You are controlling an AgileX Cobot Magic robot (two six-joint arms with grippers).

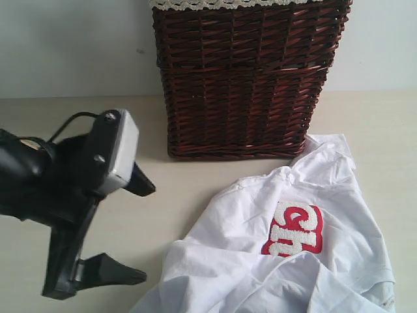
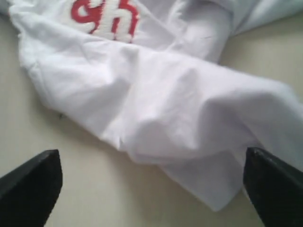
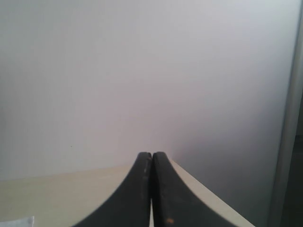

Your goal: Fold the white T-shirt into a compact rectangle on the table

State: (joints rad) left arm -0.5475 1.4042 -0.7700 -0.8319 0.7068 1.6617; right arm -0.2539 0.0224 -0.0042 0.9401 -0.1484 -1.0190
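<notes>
- Exterior view: a crumpled, unfolded white T-shirt (image 1: 241,261) on the right-front part of the counter (image 1: 195,186). Red patch (image 1: 293,229) with fuzzy white lettering facing up, lower edge tucked under a fold.
- Behind the shirt, a dark brown wicker basket (image 1: 241,85) with cream lace trim (image 1: 241,3) along the rim, upright in front of the pale wall (image 1: 65,45). Shirt's far corner just beside the basket's base; contact impossible to tell.
- On the left, the left gripper (image 1: 148,233), jaws spread wide and holding nothing, over bare counter just beside the shirt's near-left edge.
- Left wrist view: two black fingers (image 2: 33,187) far apart at opposite sides of the picture. Bunched white cloth ahead, one loose corner reaching down between them, none of it pinched. Red-and-white lettering at the far side of the heap.
- Right wrist view: the right gripper (image 3: 151,163), black fingers pressed flat together with nothing between, aimed at the blank wall over a strip of counter. A tiny white scrap (image 3: 16,221) at the picture's corner, too small to name.
</notes>
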